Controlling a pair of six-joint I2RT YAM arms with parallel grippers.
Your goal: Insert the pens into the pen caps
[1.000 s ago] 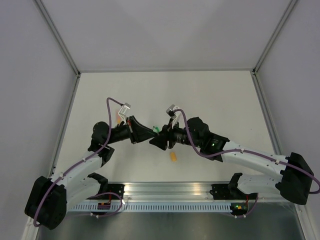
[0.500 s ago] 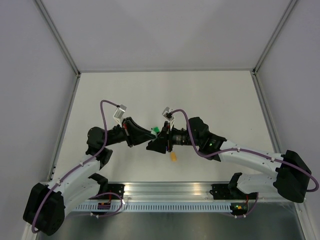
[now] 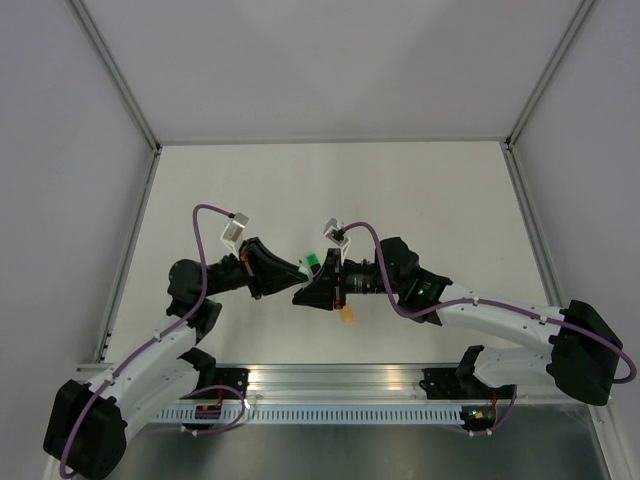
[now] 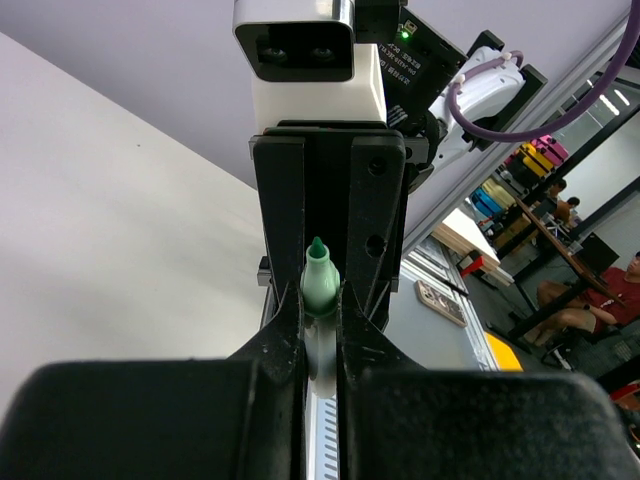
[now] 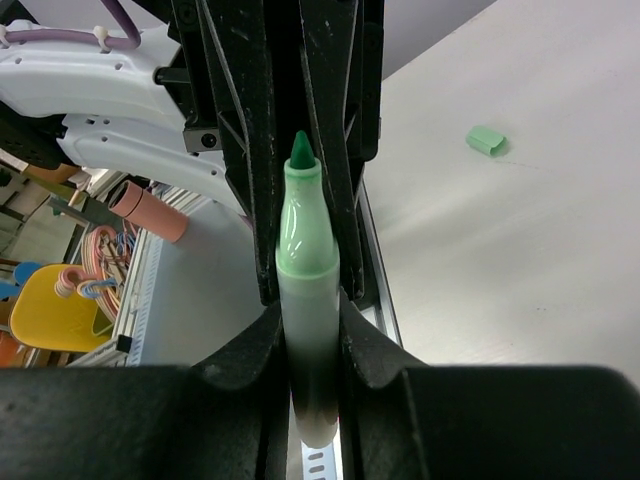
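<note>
The green-tipped pen [image 5: 305, 250] lies level between my two grippers, which meet head-on above the table's middle. My left gripper [image 4: 320, 300] is shut on its pale barrel just below the green tip [image 4: 319, 282]. My right gripper [image 5: 310, 305] is shut on the barrel lower down, fingers touching both sides. From above, the left gripper [image 3: 288, 272] and right gripper [image 3: 308, 292] hide part of the pen. The green cap [image 3: 313, 261] lies on the table beside them and another, paler green piece shows in the right wrist view. A short orange-yellow piece [image 3: 347, 313], cap-like, lies under the right wrist.
The white table [image 3: 420, 200] is walled by grey panels at the back and both sides. The slotted rail [image 3: 330, 410] with both arm bases runs along the near edge. Purple cables loop over both wrists.
The right jaws have closed in on the pen's barrel. Both wrists have shifted a little to the left. The green cap and the orange piece have stayed put.
</note>
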